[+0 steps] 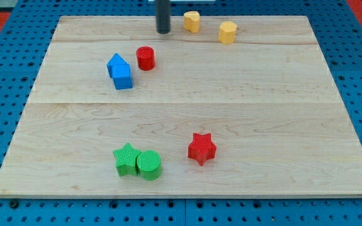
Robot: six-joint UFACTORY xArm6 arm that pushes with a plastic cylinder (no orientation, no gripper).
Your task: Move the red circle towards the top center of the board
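Your red circle (pixel 145 58) sits in the upper-left part of the counter (pixel 263 119), below and a little to the view's left of the tool — a plain dark rod with nothing to open or shut and holding nothing, its tip (pixel 163 31) planted near the top edge. That placement is your main risk: the tip is on the far side of the block, toward the view's top, so any straight push from where it stands would likely send the red circle down the board, away from top center. You would need to bring the tip round to the block's lower-left side first, and the gap there is tight. Two blue blocks (pixel 119 71) stand together just beside the red circle on the view's left, apart from it but close enough that a wide swing could knock them or pinch the circle against them. A round block also tends to slip off a thin rod if the contact is off-centre, so watch for it rolling aside toward the view's right. Up ahead, two yellow blocks (pixel 191 21) (pixel 227 32) sit right of the tip near the top edge — an overshoot could run into them. The red star (pixel 202 149), green star (pixel 126 159) and green circle (pixel 149 166) lie near the view's bottom, out of the way.
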